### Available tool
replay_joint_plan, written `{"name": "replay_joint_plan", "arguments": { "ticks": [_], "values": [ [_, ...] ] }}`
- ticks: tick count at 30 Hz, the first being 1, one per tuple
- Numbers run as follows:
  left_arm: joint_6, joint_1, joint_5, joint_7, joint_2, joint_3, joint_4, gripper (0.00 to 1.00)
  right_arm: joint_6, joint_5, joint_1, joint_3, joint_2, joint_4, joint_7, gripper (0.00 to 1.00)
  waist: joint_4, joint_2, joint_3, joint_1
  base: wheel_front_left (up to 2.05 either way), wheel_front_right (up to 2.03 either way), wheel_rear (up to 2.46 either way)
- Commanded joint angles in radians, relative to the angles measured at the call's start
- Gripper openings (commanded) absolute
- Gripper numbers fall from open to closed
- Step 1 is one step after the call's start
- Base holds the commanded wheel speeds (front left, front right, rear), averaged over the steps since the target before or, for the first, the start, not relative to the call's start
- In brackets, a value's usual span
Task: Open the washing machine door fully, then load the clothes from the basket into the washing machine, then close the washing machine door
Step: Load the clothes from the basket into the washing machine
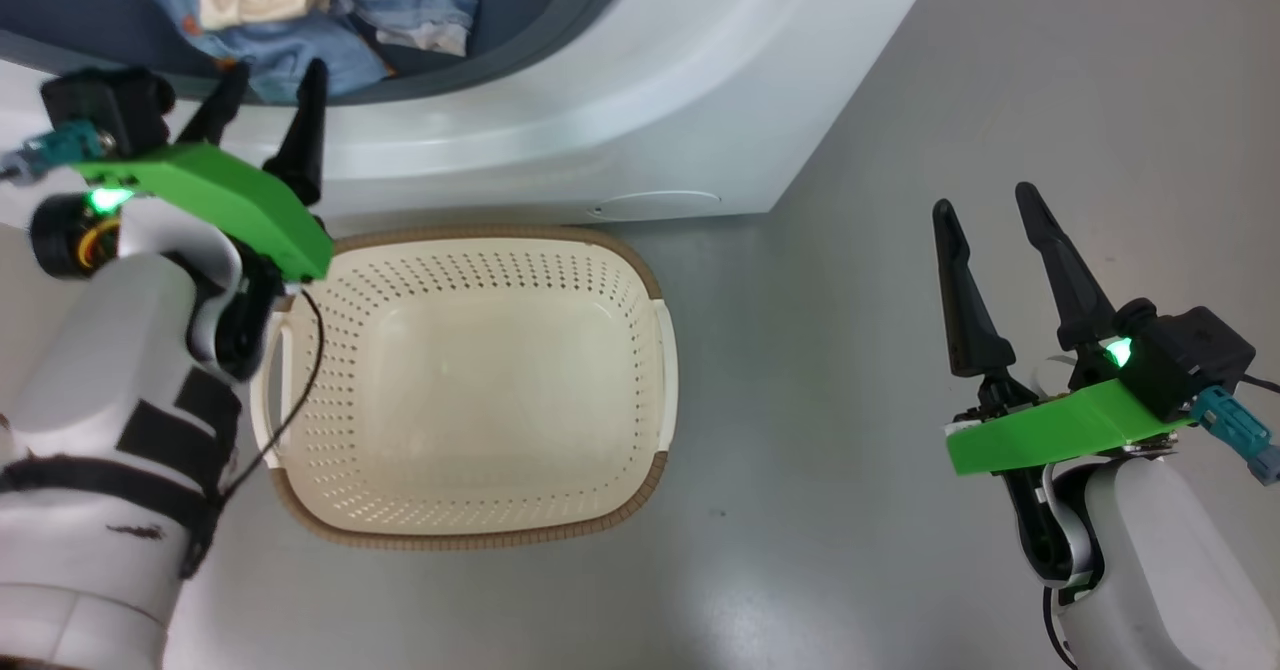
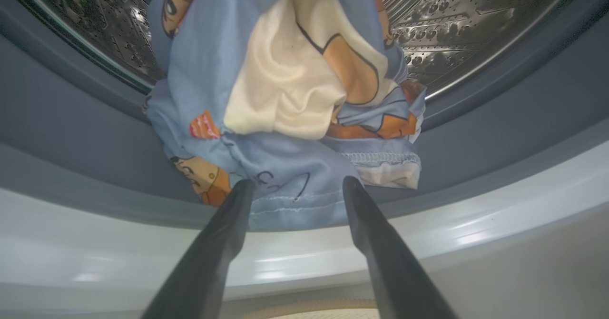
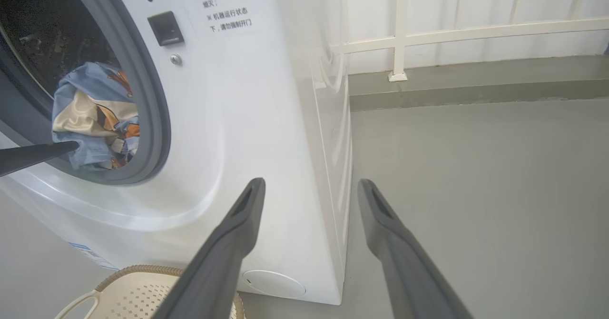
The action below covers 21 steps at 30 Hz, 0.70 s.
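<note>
I see basket (image 1: 668,370) empty; clothes (image 1: 290,10) bunched at washing machine (image 1: 650,70) mouth; left claw (image 1: 279,65) wide beside them; right claw (image 1: 983,197) wide over floor (image 1: 850,400).

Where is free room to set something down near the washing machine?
Free: inside the basket; the grey floor right of the washing machine, around the right gripper. Crowded: the drum mouth, where clothes drape the gasket at the fingers of the left gripper.
</note>
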<state>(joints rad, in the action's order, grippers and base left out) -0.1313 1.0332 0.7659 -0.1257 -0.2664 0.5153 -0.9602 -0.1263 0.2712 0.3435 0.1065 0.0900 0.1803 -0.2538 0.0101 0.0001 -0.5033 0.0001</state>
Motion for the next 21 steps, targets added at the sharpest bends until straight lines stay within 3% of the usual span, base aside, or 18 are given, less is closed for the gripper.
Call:
{"name": "replay_joint_plan", "arguments": {
  "ticks": [1,12,13,14,15,16,21],
  "values": [
    [0.001,0.042,0.01,0.003,-0.053,-0.015,0.001,1.0,-0.004,-0.019,0.014,0.018,-0.009,-0.028,-0.008,1.0,0.015,-0.0001,-0.021,-0.0001,0.0,0.0,0.0],
    [0.001,0.176,0.063,0.123,-0.092,0.068,-0.084,1.0,-0.004,-0.027,0.021,0.017,-0.021,-0.044,-0.008,1.0,0.045,-0.0001,-0.055,-0.0001,0.0,0.0,0.0],
    [0.001,0.189,0.066,0.137,-0.096,0.073,-0.097,0.91,-0.004,-0.029,0.019,0.017,-0.022,-0.046,-0.008,1.0,0.047,-0.0001,-0.057,-0.0001,0.0,0.0,0.0],
    [0.001,0.2,0.067,0.149,-0.098,0.079,-0.111,0.5,-0.004,-0.03,0.016,0.016,-0.023,-0.047,-0.008,1.0,0.05,-0.0001,-0.058,-0.0001,0.0,0.0,0.0],
    [0.001,0.21,0.069,0.164,-0.097,0.084,-0.124,0.29,-0.004,-0.031,0.014,0.016,-0.024,-0.049,-0.008,1.0,0.052,-0.0001,-0.059,-0.0001,0.0,0.0,0.0],
    [0.001,0.219,0.071,0.174,-0.095,0.089,-0.134,0.0,-0.004,-0.031,0.013,0.015,-0.025,-0.05,-0.008,1.0,0.053,-0.0001,-0.06,-0.0001,0.0,0.0,0.0],
    [0.001,0.25,0.073,0.179,-0.083,0.114,-0.164,0.0,-0.004,-0.033,0.008,0.015,-0.027,-0.052,-0.008,1.0,0.057,-0.0001,-0.06,-0.0001,0.0,0.0,0.0]
  ]
}}
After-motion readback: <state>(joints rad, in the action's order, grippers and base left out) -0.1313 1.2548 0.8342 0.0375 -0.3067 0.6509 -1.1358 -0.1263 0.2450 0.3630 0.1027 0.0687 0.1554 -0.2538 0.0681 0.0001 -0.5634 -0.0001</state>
